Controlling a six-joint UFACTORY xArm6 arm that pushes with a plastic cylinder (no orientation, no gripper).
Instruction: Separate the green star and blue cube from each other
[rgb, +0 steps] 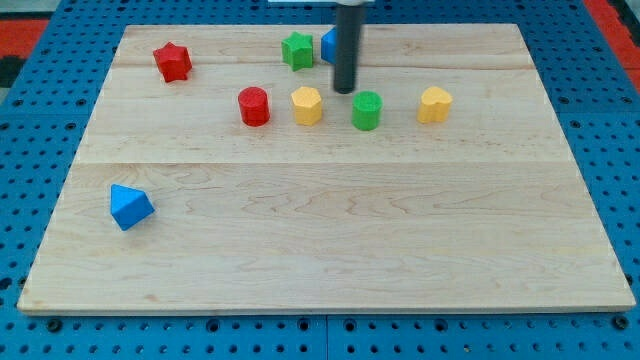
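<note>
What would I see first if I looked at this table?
First, the dark rod at the view's top, my tip just behind the green cylinder. Beside the rod sit the green star and the half-hidden blue cube. A blue block sits alone at lower left.

Light wooden board (330, 230) is lying on a blue pegboard surface (30, 120). Sitting on it: red star (172, 62) at 10 o'clock, green star (297, 50) at 12, blue cube (328, 44) just beside it on the view's right, partly hidden behind the rod. Mid-row: red cylinder (254, 106), yellow hexagonal block (307, 105), green cylinder (367, 110), yellow block (434, 104) toward 1 o'clock, shape unclear. Blue triangular block (130, 206) is resting at 8 o'clock. My tip (345, 90) is touching down near 12.
</note>
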